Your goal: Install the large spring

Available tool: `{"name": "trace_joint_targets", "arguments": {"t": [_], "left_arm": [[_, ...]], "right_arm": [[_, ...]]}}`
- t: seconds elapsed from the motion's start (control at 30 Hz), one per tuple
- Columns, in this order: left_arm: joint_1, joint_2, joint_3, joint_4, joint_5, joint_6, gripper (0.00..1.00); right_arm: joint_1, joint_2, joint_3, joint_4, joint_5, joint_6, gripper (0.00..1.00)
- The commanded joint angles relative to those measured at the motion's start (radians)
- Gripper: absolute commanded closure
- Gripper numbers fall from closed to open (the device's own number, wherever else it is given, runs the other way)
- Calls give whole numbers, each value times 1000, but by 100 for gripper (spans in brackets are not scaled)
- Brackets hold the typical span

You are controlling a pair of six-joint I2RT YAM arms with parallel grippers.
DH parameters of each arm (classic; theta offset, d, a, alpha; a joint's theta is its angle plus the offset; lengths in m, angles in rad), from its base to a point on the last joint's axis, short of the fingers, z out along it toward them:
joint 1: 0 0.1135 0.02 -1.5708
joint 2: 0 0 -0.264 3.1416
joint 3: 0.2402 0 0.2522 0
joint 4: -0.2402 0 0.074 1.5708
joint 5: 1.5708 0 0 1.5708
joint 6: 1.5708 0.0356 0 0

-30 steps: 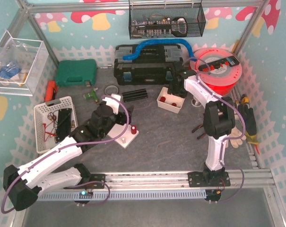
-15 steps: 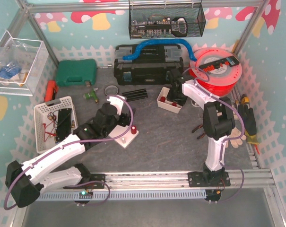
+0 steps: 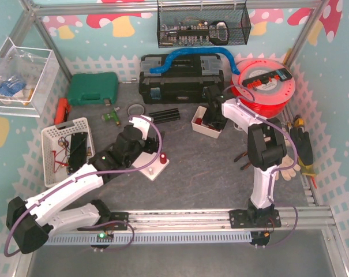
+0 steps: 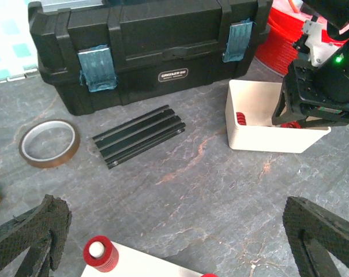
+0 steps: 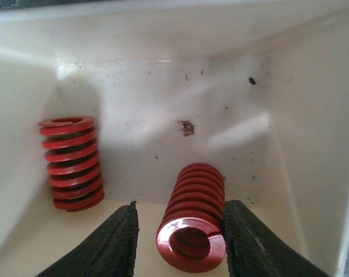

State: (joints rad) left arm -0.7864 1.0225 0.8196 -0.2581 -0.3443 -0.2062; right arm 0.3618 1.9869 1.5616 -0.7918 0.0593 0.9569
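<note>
The right claw [image 5: 181,209] straddles the large spring [image 5: 191,234] standing in the white bin [image 5: 162,34], slightly spread, apparently to pinch its coils; the left claw [image 4: 174,213] hangs wide apart over the bench [image 4: 220,173].

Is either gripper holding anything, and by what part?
Nothing gripped yet. The right gripper straddles the near end of the standing red coil spring, gap visible; left gripper open.

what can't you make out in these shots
- top external: inside of the white bin, covered by the right hand.
- left wrist: the white plate, cut off by the bottom edge.
- right wrist: which is larger, the lying spring or the standing spring, seen end-on.
</note>
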Motion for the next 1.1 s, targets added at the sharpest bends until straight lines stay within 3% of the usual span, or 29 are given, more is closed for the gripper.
{"name": "trace_joint_targets", "arguments": {"t": [0.0,0.27,0.47,0.6,1.07], "left_arm": [[6,-24,23,-10,-16,-10,1],[6,-35,19,-11,-18,-9,1],[6,-36,19,-11,-22,-10,1],[6,-41,16,-11,-24,-12,1],[96,-79,-5,23,-23,-78,1]], "right_arm": [[9,28,-25,-4,-2,33,57],[12,49,-20,-5,-2,27,59],[12,34,-25,-5,17,22,75],[12,14,-9,-5,52,9,82],[12,-158,4,68,190,-215,87]]}}
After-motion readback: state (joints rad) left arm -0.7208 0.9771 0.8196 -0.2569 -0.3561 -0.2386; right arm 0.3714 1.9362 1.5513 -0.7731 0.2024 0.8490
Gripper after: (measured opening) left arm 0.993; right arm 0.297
